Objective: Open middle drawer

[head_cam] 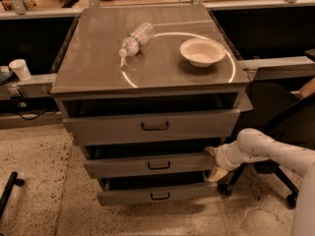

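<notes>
The grey cabinet has three drawers, each pulled out a little. The middle drawer [128, 166] has a medium-height plain front and a small dark loop handle [158, 165] at its centre. A dark gap shows above its front. My gripper [214, 163] reaches in from the right on a white arm [266, 151] and sits at the right end of the middle drawer's front. Its fingers are spread, one fingertip [210, 152] at the front's top edge and the other at its bottom edge. It holds nothing else.
The taller top drawer [147, 127] and the slim bottom drawer [157, 195] sit above and below. A plastic bottle [135, 38] and a white bowl [202, 51] lie on the cabinet top. An office chair base [275, 181] stands at the right, and a paper cup [20, 69] at the left.
</notes>
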Action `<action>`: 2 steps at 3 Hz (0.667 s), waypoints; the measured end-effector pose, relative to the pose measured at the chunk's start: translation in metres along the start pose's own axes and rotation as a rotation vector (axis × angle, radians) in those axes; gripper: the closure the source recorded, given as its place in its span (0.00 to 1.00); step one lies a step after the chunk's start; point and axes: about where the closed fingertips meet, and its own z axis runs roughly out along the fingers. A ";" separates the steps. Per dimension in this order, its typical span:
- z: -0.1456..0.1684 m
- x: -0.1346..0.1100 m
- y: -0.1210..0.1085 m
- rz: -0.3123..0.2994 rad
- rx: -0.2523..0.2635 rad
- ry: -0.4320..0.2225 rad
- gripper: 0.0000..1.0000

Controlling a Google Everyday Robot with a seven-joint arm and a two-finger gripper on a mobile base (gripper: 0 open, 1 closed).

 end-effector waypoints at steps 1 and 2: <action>0.001 -0.002 0.001 -0.003 -0.002 -0.002 0.30; 0.001 -0.009 0.013 -0.015 -0.017 -0.007 0.33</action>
